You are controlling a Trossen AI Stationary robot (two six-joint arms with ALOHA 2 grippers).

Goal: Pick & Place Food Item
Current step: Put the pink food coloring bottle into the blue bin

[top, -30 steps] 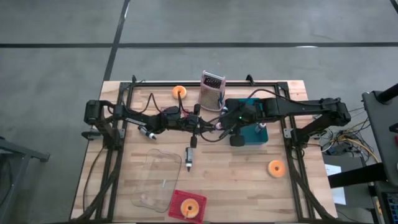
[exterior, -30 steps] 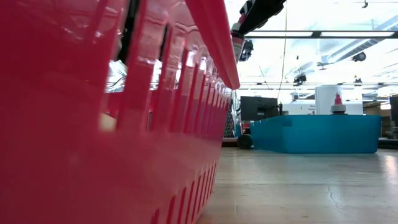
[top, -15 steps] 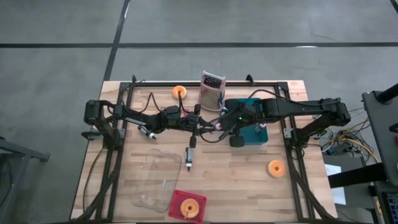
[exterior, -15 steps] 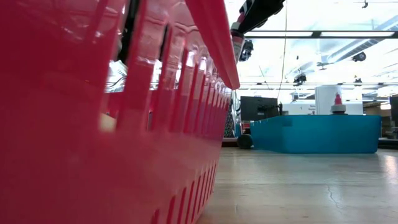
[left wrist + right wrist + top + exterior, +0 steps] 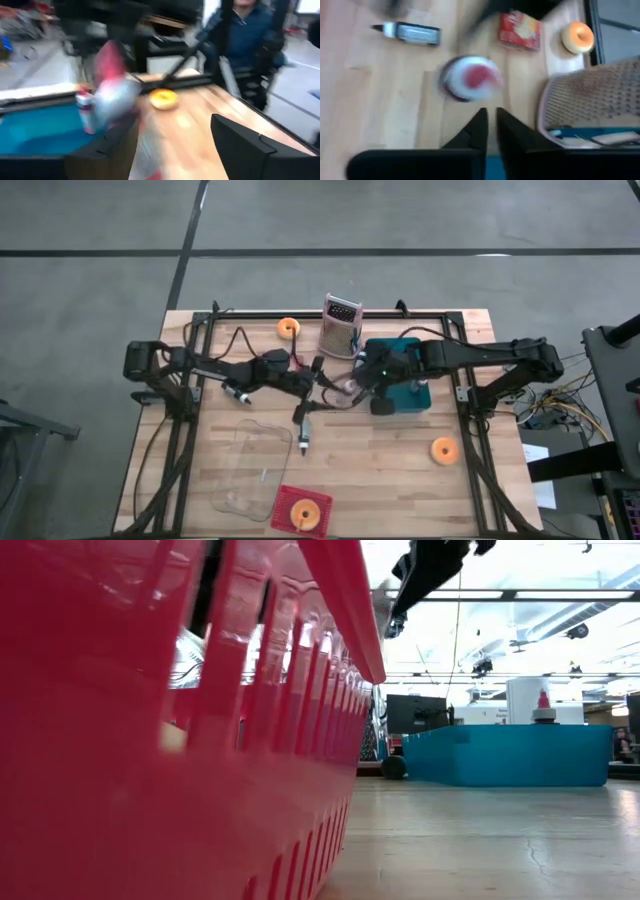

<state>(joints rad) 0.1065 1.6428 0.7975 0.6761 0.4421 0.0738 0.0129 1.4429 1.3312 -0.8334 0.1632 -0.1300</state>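
Note:
The food item, a pale silver-and-red pack with a white cap [image 5: 112, 97], shows blurred just ahead of my left gripper [image 5: 165, 142], whose fingers stand wide apart and open. From above the item [image 5: 345, 387] lies between my left gripper [image 5: 320, 380] and my right gripper [image 5: 362, 385], over the middle of the table. In the right wrist view it appears end-on as a round white-and-red blur [image 5: 470, 77] beyond my right gripper [image 5: 491, 117], which is shut with nothing between its fingers. Whether the item rests on the table, I cannot tell.
A blue bin [image 5: 408, 392] stands under the right arm, a perforated pink basket [image 5: 340, 327] behind it. Orange donuts lie far [image 5: 288, 327] and right [image 5: 443, 450]. A marker [image 5: 305, 428], a clear tray [image 5: 255, 470] and a red basket [image 5: 301, 513] sit nearer. A person [image 5: 245, 30] stands beyond the table.
My left arm has drawn back a little toward the table's left edge. In the low view the arm at the top has shifted, and the pale end of the item that hung below it no longer shows there.

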